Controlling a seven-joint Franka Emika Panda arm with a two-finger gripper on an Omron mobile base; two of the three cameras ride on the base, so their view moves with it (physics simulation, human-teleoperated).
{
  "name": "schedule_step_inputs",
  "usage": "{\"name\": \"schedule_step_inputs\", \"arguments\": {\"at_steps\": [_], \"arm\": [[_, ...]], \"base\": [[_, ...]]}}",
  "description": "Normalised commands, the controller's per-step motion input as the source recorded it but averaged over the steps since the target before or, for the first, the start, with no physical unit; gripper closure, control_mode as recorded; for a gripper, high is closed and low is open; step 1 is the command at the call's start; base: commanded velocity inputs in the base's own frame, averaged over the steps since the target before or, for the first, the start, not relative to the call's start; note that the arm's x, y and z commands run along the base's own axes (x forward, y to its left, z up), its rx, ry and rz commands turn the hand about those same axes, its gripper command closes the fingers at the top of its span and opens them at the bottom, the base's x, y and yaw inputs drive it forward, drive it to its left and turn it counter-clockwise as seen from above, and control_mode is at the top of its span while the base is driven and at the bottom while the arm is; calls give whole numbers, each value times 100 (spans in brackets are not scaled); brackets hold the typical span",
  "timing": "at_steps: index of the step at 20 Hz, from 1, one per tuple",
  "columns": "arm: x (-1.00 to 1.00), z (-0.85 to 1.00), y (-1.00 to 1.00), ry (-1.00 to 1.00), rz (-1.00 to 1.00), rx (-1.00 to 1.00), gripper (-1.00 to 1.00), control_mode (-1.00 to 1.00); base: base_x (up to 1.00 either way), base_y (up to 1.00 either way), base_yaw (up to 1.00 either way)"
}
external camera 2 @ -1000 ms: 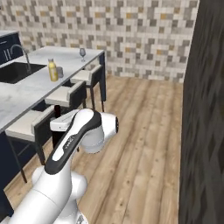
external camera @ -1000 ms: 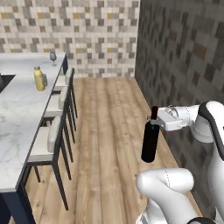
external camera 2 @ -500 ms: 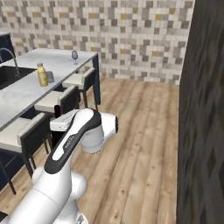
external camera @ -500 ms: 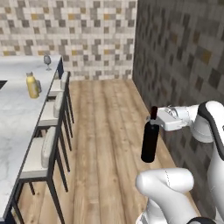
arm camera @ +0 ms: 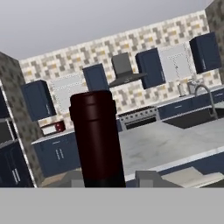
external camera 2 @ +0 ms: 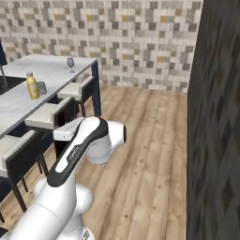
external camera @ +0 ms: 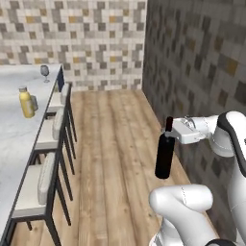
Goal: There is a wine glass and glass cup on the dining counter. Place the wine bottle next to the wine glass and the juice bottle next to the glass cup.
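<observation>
Left base view: my gripper (external camera: pixel 169 131) is clamped on the upright wine bottle (external camera: pixel 165 156); the wine glass (external camera: pixel 44 71) stands far off at ten o'clock.

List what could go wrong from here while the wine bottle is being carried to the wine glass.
The gripper holds the wine bottle only by its neck, with the body hanging free over the wood floor, so it may swing or slip and drop. The wine glass stands close to the far edge of the dining counter; a tall bottle brought in beside it could knock it over.
</observation>
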Motion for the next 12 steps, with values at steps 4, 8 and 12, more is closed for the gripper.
{"name": "schedule_step_inputs", "arguments": {"at_steps": [4, 8, 12], "arm": [[0, 0, 0, 0, 0, 0, 100, 100], [0, 0, 0, 0, 0, 0, 100, 100], [0, 0, 0, 0, 0, 0, 100, 100]], "base": [[63, -1, -6], [68, 1, -7], [71, 5, -7]]}}
